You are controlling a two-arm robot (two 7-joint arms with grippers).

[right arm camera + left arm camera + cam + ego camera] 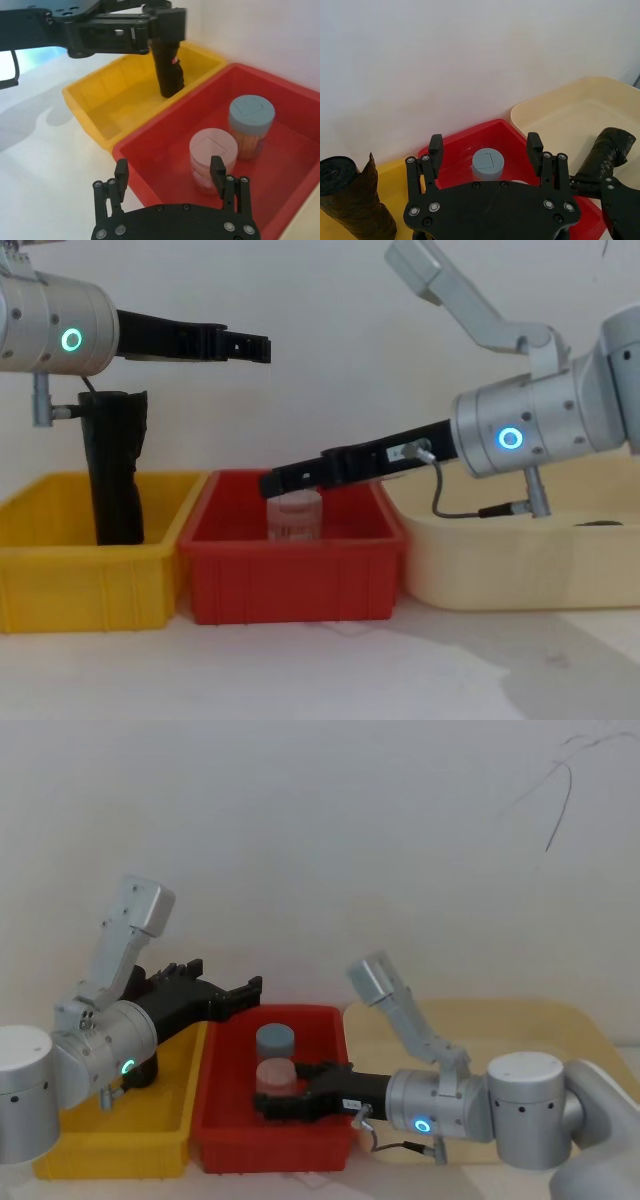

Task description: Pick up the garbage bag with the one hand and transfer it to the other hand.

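Note:
The garbage bag point(113, 470) is a tall black roll standing upright in the yellow bin point(60, 585); its red sticker faces the right wrist camera on the garbage bag point(168, 65). The same garbage bag point(347, 200) shows a loose flap at its top. My left gripper point(262, 345), green-ringed, hangs open above the bag's top and reaches past it toward the red bin; the left gripper point(485, 140) holds nothing. My right gripper point(280, 1088), blue-ringed, stands open low over the red bin, just short of a pink-lidded jar, and the right gripper point(169, 170) is empty.
The red bin point(330, 1020) holds a pink-lidded jar point(212, 150) and a blue-grey-lidded jar point(251, 117). A cream tray point(500, 560) on the right holds another black roll point(607, 150) lying down. A white wall stands close behind the bins.

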